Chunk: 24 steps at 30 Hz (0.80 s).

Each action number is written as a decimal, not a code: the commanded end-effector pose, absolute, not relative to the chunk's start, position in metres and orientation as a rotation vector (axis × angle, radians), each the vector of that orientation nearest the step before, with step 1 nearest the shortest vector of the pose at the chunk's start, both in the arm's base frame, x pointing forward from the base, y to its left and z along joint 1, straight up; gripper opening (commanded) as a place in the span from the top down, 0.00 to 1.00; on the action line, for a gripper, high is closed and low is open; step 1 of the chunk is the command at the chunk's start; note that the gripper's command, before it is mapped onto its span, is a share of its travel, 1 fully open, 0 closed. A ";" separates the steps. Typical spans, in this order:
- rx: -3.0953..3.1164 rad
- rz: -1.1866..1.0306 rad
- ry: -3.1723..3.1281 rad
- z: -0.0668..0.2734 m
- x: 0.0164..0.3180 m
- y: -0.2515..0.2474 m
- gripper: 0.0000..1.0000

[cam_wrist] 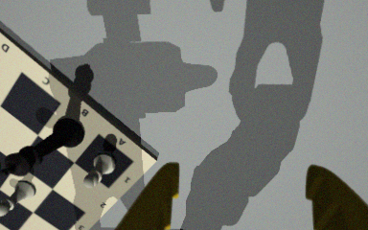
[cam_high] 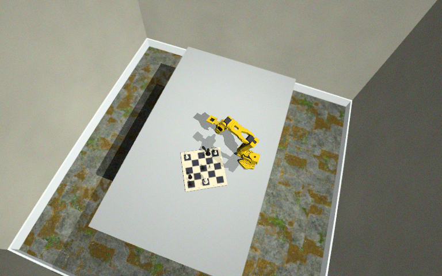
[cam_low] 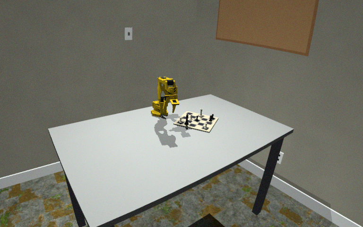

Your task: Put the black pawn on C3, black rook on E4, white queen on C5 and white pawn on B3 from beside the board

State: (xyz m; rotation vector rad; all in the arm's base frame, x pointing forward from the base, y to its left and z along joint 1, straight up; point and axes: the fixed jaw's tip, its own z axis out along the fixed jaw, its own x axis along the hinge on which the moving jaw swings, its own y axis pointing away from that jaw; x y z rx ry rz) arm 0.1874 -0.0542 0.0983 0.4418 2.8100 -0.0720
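The chessboard point(cam_high: 202, 170) lies on the grey table in front of the yellow arm's base. My gripper point(cam_high: 212, 119) hangs over bare table just past the board's far edge; it also shows in the exterior view point(cam_low: 174, 106). In the wrist view its two fingers stand wide apart with only table and shadow between them. A black piece's shadow falls across the board's rim by the B and C letters. A tall black piece point(cam_wrist: 45, 146) stands just inside the board. A white pawn point(cam_wrist: 100, 169) stands on dark A1.
Several more white and black pieces stand on the board point(cam_low: 196, 121). The arm's base point(cam_high: 248, 159) is to the right of the board. The arm's shadow falls on the table beside the board.
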 end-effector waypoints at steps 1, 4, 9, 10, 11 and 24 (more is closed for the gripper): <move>0.683 -0.109 2.783 0.100 0.177 -0.090 0.68; 0.842 -0.133 2.743 0.101 0.165 -0.110 0.65; 1.043 -0.163 2.680 0.103 0.148 -0.134 0.62; 1.043 -0.163 2.680 0.103 0.148 -0.134 0.62; 1.043 -0.163 2.680 0.103 0.148 -0.134 0.62; 1.199 -0.186 2.620 0.104 0.131 -0.151 0.60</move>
